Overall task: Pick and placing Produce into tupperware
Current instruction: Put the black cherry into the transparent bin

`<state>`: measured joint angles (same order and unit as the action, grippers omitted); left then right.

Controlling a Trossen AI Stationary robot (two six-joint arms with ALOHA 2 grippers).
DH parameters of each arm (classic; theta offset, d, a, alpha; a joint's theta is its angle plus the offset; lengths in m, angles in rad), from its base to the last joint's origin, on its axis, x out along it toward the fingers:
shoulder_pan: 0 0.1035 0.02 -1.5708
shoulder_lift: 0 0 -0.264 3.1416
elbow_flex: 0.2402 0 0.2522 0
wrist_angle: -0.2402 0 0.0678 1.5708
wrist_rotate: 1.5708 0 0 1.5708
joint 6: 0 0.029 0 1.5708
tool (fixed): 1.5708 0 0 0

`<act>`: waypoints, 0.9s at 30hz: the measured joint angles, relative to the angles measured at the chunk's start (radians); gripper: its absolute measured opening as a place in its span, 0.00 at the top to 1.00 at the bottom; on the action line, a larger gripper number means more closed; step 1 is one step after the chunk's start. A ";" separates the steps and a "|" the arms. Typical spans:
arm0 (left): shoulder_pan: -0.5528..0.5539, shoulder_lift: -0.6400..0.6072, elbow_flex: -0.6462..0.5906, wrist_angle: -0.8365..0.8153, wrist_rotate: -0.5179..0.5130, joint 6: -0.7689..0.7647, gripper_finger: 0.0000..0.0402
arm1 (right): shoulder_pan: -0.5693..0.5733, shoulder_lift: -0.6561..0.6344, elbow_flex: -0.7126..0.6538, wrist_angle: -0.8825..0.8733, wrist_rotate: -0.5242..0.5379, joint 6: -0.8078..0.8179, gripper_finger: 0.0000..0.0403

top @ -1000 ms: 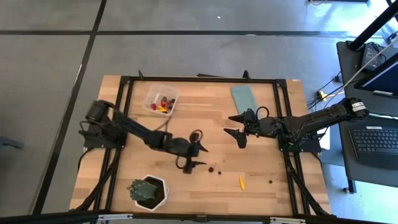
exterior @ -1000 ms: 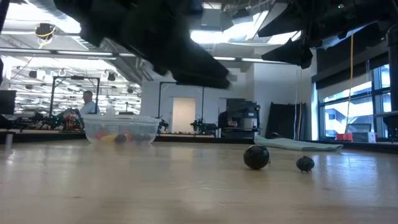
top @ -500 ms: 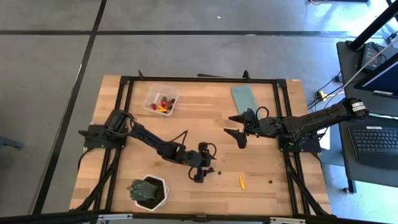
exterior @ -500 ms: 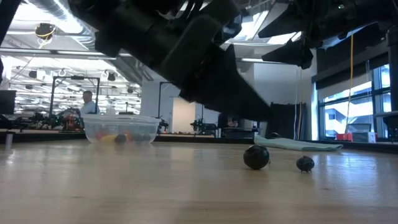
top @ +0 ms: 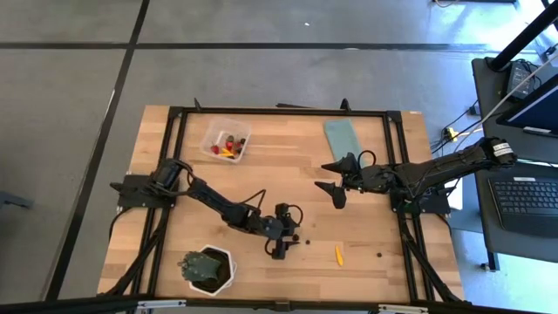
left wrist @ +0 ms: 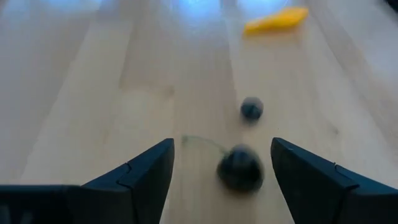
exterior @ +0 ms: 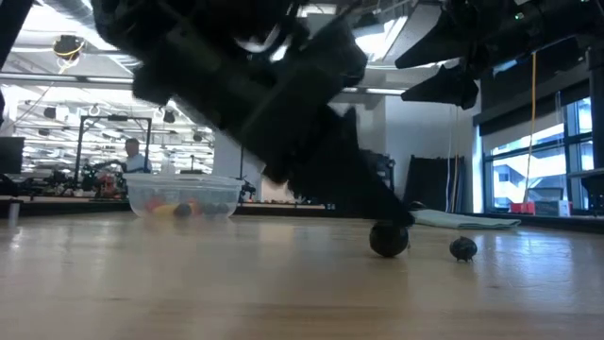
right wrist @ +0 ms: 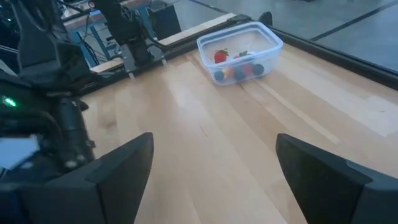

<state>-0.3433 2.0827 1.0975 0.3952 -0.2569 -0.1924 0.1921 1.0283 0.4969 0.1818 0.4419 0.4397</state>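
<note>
My left gripper (top: 289, 238) is open and low over the table, right of the middle and toward the near edge. Its two fingers stand on either side of a small dark round produce piece (left wrist: 239, 169), which rests on the wood (exterior: 388, 239). A second dark piece (left wrist: 251, 109) lies just beyond it, and a yellow-orange piece (top: 338, 255) lies farther on. The clear tupperware tub (top: 225, 139) stands at the far left and holds red and yellow pieces. My right gripper (top: 336, 181) hovers open right of centre.
A flat teal cloth (top: 342, 135) lies at the far edge, right of centre. A green plant in a white pot (top: 207, 269) stands at the near edge, left of my left gripper. One more dark piece (top: 379, 255) lies near the right side. A black frame borders the table.
My left gripper has moved toward the near edge and a little to the right, and has come down to the dark piece, so that its fingers now stand around it. The produce pieces and the right arm have stayed in place.
</note>
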 joint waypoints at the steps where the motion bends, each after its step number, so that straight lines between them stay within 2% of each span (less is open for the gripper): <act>1: -0.002 0.014 -0.002 0.008 -0.003 -0.010 0.36 | 0.000 0.000 0.000 0.000 0.000 0.000 0.16; 27: -0.003 0.085 0.001 0.101 -0.018 -0.033 0.36 | 0.000 0.000 0.000 -0.003 0.000 0.000 0.16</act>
<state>-0.3462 2.1674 1.0985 0.4961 -0.2745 -0.2250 0.1917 1.0283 0.4969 0.1787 0.4419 0.4393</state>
